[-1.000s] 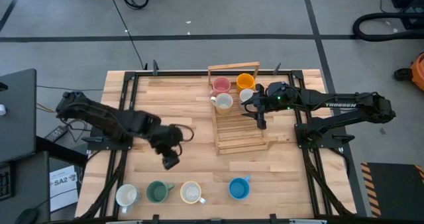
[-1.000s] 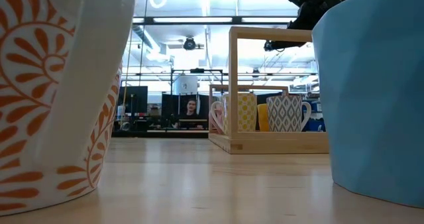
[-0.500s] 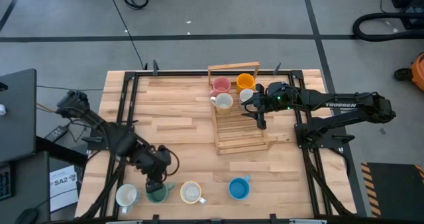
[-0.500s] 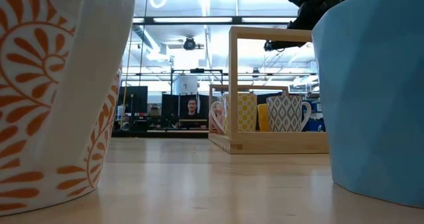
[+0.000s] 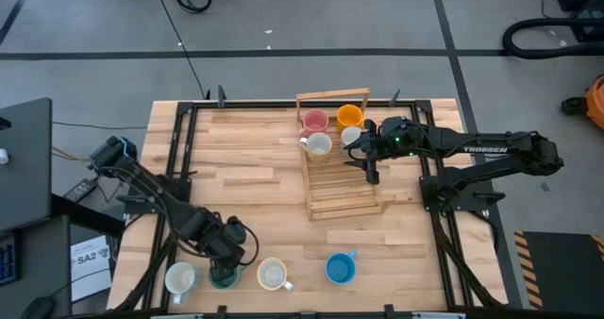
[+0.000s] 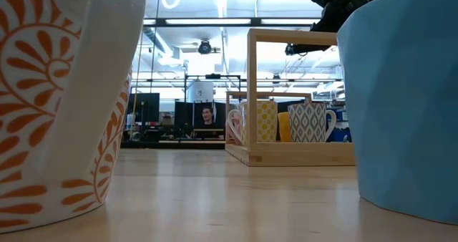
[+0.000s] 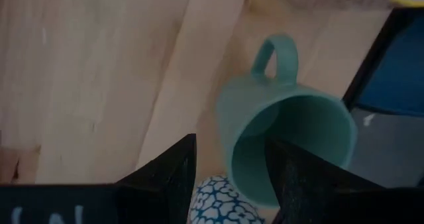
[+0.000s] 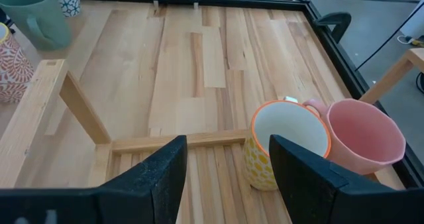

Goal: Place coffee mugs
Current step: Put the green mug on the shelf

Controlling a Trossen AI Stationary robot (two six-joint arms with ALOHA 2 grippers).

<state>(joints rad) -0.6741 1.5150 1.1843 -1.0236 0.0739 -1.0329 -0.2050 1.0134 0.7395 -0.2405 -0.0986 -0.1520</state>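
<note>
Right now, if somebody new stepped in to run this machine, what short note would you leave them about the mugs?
Left pincer: open, low over the green mug at the table's near edge, nothing held.
Right pincer: open, empty, waiting over the wooden rack.
Done: pink mug, orange mug, yellow patterned mug and white patterned mug sit at the rack's far end.
Left: the green mug, two white mugs and the blue mug stand in a row at the near edge.
</note>
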